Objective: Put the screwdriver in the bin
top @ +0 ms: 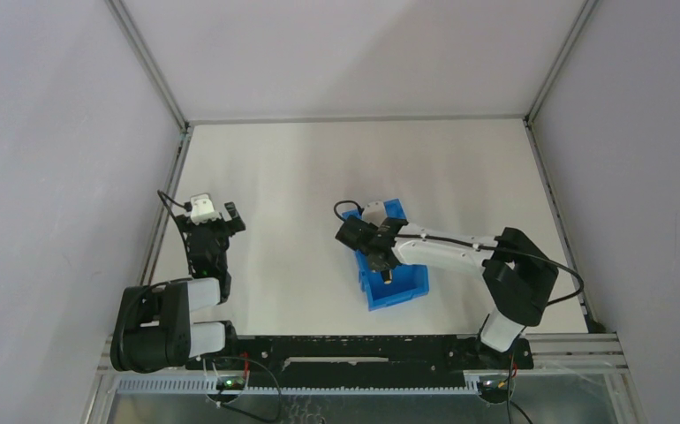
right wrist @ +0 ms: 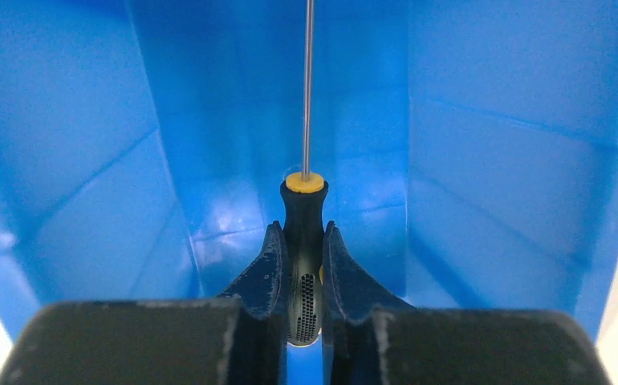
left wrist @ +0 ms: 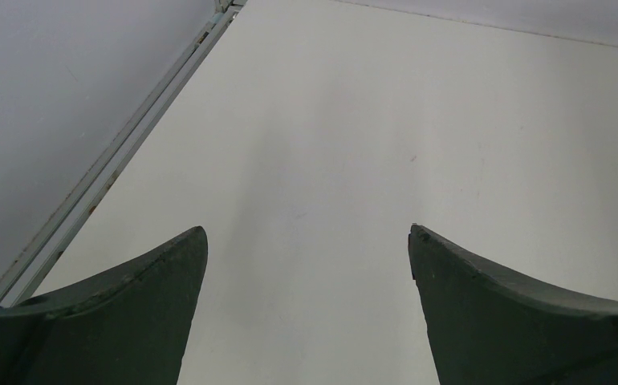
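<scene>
Top external: right gripper (top: 384,262) was poised over the open bin (top: 407,287) near its middle. The left gripper (top: 217,214) stood well apart at the left side of the table (top: 301,177), so the right arm was by far the nearer. Left wrist: jaws were spread wide over bare table, holding nothing. Right wrist: jaws were clamped on the black handle of the screwdriver (right wrist: 304,208), its shaft pointing straight ahead from the fingertips, down between the blue walls, not yet released.
</scene>
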